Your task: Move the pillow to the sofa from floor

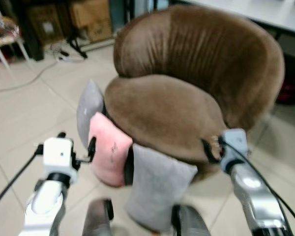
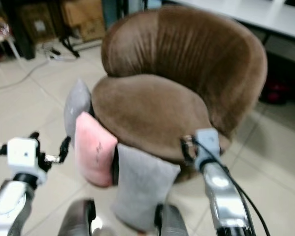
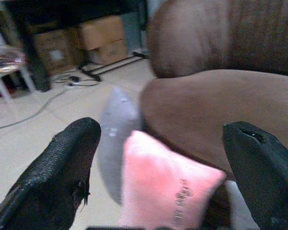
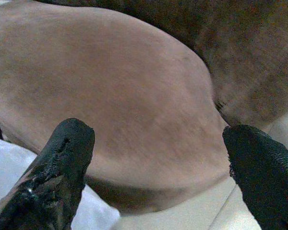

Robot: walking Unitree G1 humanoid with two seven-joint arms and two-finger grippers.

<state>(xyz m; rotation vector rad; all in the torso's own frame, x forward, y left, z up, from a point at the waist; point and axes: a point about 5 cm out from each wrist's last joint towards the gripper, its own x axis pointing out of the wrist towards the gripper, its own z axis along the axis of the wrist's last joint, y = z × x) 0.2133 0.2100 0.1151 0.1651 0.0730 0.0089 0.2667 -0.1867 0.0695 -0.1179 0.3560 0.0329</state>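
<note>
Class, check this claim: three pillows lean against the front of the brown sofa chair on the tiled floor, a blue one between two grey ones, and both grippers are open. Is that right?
One detail is wrong. The middle pillow is pink, not blue: the left eye view shows the pink pillow between the grey pillow behind and the nearer grey pillow, leaning against the brown sofa chair. The left gripper and right gripper are indeed open.

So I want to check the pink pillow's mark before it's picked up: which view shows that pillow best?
The left wrist view: the pink pillow is close and large between the open left fingers, its dark mark visible. Both eye views show it whole but smaller, leaning against the sofa. The right wrist view looks at the sofa seat and a grey pillow.
</note>
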